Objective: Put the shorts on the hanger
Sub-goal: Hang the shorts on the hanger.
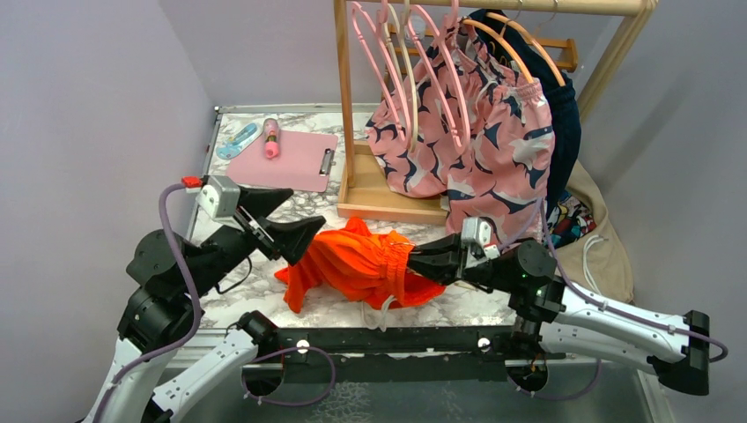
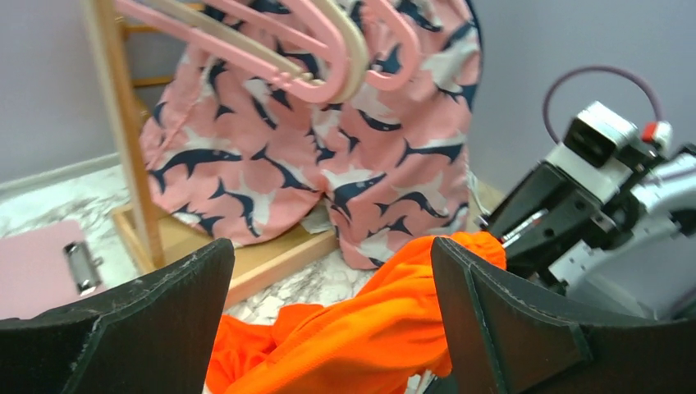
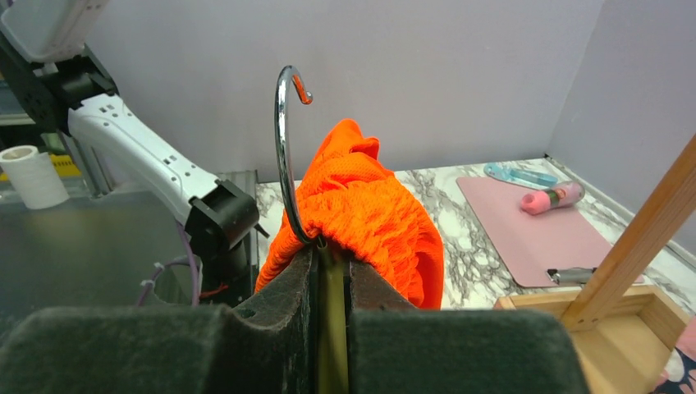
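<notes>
Top view: the bright orange-red fabric shorts (image 1: 352, 263) lie bunched near the middle of the white-and-grey marble worktop (image 1: 480, 304), close to its 6 o'clock edge. The left claw (image 1: 307, 209) sits at their 9 o'clock side with its two black fingers spread wide apart and nothing clamped between them. The right claw (image 1: 414, 264) meets the shorts from 3 o'clock.

Right wrist view: the right claw (image 3: 331, 258) is closed tightly on the thin pale-yellow hanger (image 3: 331, 324), of which only a narrow strip shows between the pads. The hanger's chrome hook (image 3: 281, 164) rises upright just beyond the fingertips. The shorts (image 3: 369, 213) are heaped against the hook at its 3 o'clock side, covering the rest of the hanger.

Left wrist view: the shorts (image 2: 369, 328) pass across the gap of the left claw (image 2: 328, 328). Whether either finger presses the fabric cannot be told.

Surroundings, top view: a light wooden clothes rack (image 1: 344, 106) stands at 12 o'clock, carrying pink plastic hangers (image 1: 388, 70) and pink shorts with a navy-and-white shark pattern (image 1: 493, 150). A pink clipboard (image 1: 286, 159) lies at 11 o'clock on the worktop, just beside the rack's base.
</notes>
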`<control>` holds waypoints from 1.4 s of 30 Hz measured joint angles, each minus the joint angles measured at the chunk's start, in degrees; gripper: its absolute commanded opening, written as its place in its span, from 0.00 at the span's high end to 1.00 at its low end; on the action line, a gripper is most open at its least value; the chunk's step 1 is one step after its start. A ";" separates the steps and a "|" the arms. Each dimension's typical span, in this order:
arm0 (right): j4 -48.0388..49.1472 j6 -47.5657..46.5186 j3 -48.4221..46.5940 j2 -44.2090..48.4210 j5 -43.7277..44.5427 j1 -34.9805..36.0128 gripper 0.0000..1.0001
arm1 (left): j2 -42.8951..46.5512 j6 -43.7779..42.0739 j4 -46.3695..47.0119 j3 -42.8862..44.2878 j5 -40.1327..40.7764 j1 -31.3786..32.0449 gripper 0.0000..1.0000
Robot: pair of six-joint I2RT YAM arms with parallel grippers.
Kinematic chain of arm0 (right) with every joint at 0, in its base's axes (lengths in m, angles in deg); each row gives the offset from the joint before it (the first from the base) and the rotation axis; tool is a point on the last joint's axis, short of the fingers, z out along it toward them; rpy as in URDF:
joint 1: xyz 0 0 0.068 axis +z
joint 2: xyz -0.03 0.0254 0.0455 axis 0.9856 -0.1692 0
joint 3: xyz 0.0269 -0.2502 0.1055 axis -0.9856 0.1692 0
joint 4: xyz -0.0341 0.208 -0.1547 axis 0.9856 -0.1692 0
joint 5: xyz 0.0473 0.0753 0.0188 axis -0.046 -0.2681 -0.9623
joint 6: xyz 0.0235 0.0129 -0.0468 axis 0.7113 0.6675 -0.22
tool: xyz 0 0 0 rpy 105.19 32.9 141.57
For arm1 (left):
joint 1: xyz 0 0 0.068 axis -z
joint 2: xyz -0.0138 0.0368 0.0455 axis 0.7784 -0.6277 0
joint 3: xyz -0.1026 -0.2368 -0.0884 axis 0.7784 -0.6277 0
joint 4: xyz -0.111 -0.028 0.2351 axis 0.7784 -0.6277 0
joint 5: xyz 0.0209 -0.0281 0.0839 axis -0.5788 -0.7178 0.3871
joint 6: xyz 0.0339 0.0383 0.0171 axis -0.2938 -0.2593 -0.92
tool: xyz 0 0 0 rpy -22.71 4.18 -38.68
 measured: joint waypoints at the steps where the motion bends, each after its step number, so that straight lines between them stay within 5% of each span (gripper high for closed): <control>1: -0.92 -0.37 0.00 0.72 0.02 0.00 0.99 | -0.35 -0.33 0.42 -0.17 -2.38 0.00 0.14; 12: -4.17 -2.60 0.11 3.26 2.12 0.00 0.99 | -6.16 -0.57 3.93 -2.03 -20.35 0.00 0.38; 17: -2.14 -2.69 1.60 2.84 5.73 0.00 0.99 | -9.20 1.46 4.85 -2.62 -25.16 0.00 0.61; 21: 0.87 -2.86 1.81 0.13 8.31 0.00 0.99 | -10.49 2.71 5.64 -3.06 -25.99 0.00 0.66; 35: 5.92 -2.67 -0.48 -8.61 15.96 0.00 0.99 | -7.48 4.96 5.35 -10.60 -14.01 0.00 0.67; 42: 7.61 -1.70 -2.03 -10.97 16.13 0.00 0.99 | -7.80 7.39 5.07 -15.21 -10.49 0.00 0.45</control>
